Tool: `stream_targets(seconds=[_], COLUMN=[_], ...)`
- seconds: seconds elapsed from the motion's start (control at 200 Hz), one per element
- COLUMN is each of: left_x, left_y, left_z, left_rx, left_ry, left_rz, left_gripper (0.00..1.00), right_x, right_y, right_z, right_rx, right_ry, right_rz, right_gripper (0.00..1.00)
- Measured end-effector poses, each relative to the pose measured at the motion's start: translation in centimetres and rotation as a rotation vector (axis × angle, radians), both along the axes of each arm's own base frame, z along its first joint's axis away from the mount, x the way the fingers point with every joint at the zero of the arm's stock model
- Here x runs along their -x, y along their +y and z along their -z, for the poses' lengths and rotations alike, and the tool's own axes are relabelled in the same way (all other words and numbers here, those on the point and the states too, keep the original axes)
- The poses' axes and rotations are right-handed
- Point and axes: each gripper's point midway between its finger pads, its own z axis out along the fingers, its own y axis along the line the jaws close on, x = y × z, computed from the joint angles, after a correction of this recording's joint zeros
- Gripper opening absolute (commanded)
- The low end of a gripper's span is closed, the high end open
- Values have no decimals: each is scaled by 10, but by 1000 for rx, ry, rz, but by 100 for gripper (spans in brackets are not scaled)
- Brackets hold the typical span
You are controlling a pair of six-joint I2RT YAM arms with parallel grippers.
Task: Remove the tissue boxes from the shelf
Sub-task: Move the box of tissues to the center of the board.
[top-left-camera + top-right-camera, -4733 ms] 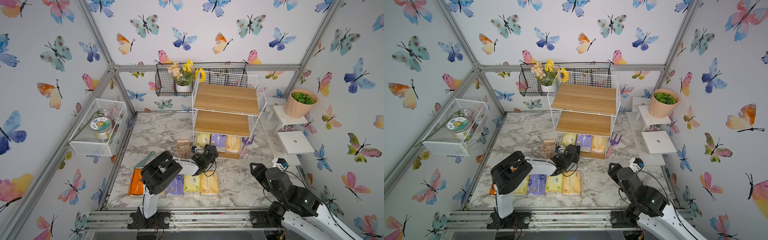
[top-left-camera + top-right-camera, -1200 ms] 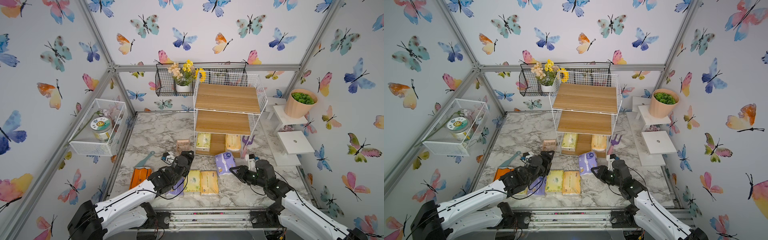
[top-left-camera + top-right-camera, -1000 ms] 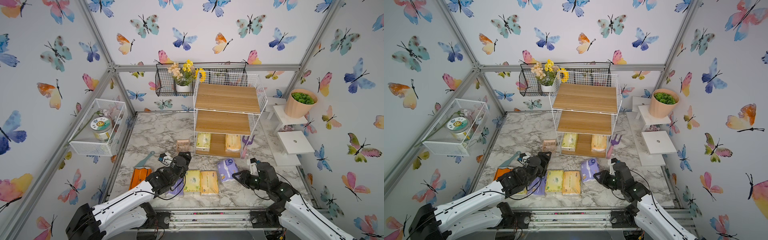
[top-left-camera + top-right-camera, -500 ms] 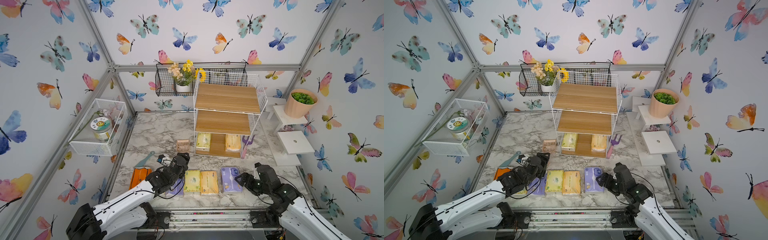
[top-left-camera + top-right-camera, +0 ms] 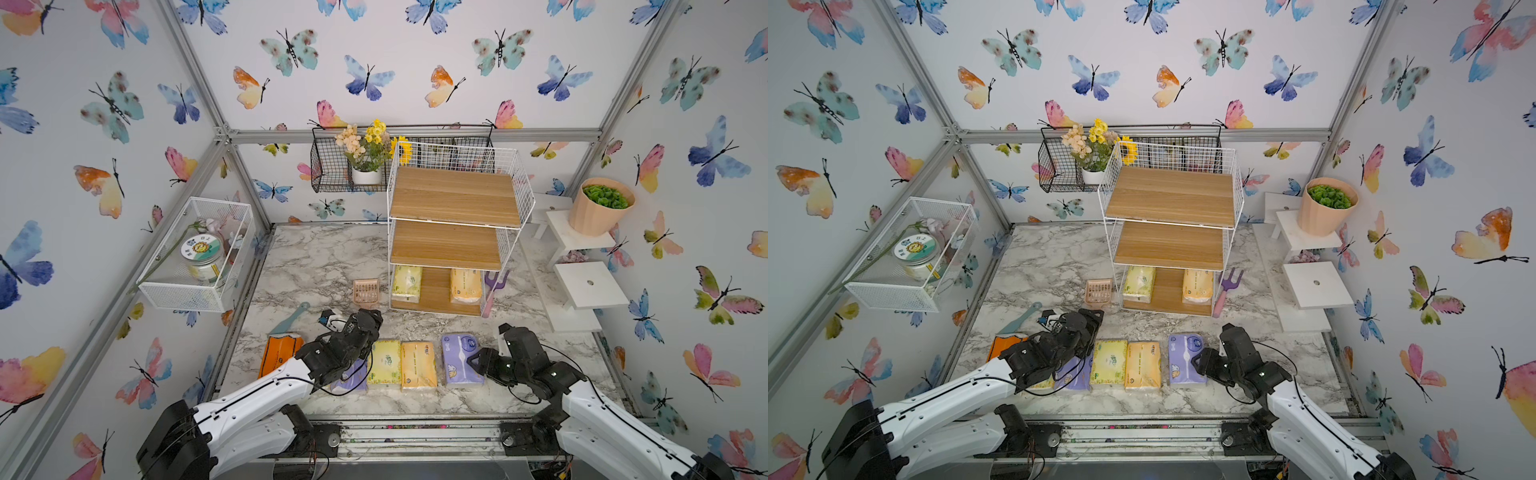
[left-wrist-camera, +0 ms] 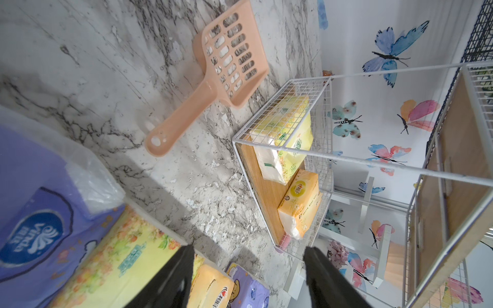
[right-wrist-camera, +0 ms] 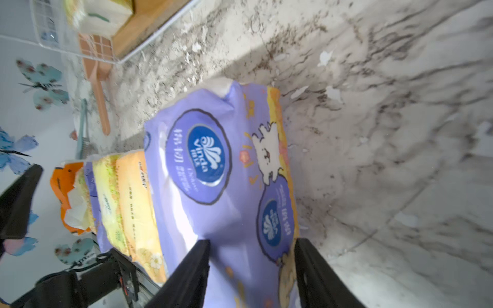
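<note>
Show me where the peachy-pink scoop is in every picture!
In a top view: the scoop lies on the marble, close beside the shelf's bottom tier.
In a top view: the scoop again, beside the shelf.
Left wrist: whole scoop, near the shelf's corner.
Right wrist: scoop behind the shelf's wire, handle sticking out.
Shared landmark: the shelf.

**Body check, both arms**

My left arm [image 5: 253, 395] and right arm [image 5: 602, 413] match. Each has long, glossy white shell links dotted with small dark screw heads, and matte black housings at the shoulder, elbow and wrist. Thin black cables [image 5: 525, 399] loop loose off each wrist and trace the white links. A small white-and-blue plug [image 5: 328, 320] sits on my left wrist. My jaws are flat black tapering blades.
</note>
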Motion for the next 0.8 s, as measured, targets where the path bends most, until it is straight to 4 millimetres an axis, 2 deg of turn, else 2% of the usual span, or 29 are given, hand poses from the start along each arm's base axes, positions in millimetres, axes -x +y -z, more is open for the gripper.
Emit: stream_targets(seconds=[0.115,0.586,0.801], left_x=[0,5,6], left_y=[-1,-1,-4], left_z=[0,10,13], left_rx=[2,3,6], left_ry=[2,30,42], left_rz=[4,20,24], left_gripper=[69,69,69], right_x=[-3,-8,-4], right_y=[5,34,47], right_z=[5,2,0], right_rx=[30,1,-12], right_ry=[16,-23,-30], right_rz=[-61,-269,-332], right_gripper=[59,40,38])
